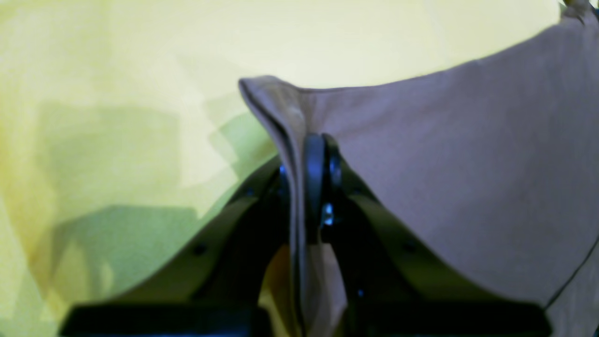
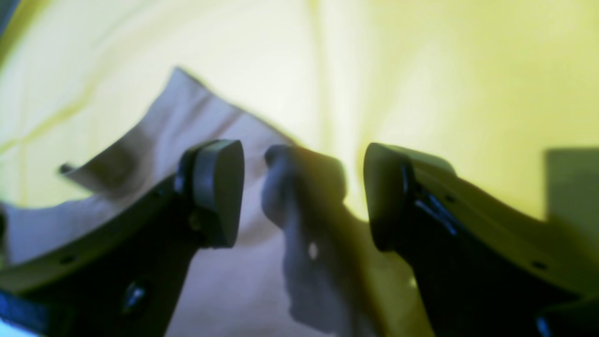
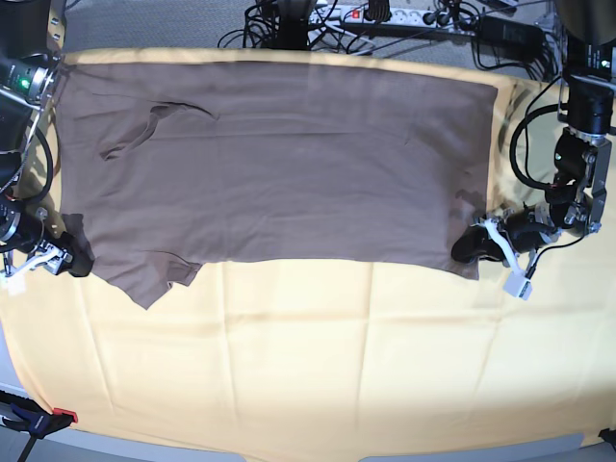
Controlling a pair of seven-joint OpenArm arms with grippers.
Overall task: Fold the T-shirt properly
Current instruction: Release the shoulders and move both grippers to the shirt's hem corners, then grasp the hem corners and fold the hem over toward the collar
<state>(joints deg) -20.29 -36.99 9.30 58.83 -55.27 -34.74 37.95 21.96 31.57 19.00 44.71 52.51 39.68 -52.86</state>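
Note:
The taupe T-shirt [image 3: 289, 164] lies spread flat on the far half of the pale yellow cloth [image 3: 308, 356], with a sleeve sticking out at its near left. My left gripper [image 3: 472, 245] is at the shirt's near right corner and is shut on a pinched fold of the shirt [image 1: 468, 164]; the left wrist view shows its jaws closed [image 1: 318, 140] on the cloth. My right gripper [image 3: 75, 258] is at the shirt's near left corner. Its jaws stand open [image 2: 304, 192] over the flat edge of the shirt [image 2: 187, 112].
Cables and a power strip [image 3: 385, 14] run along the back edge. A red clamp [image 3: 58, 416] holds the yellow cloth at the front left corner. Bare yellow cloth covers the near half of the table.

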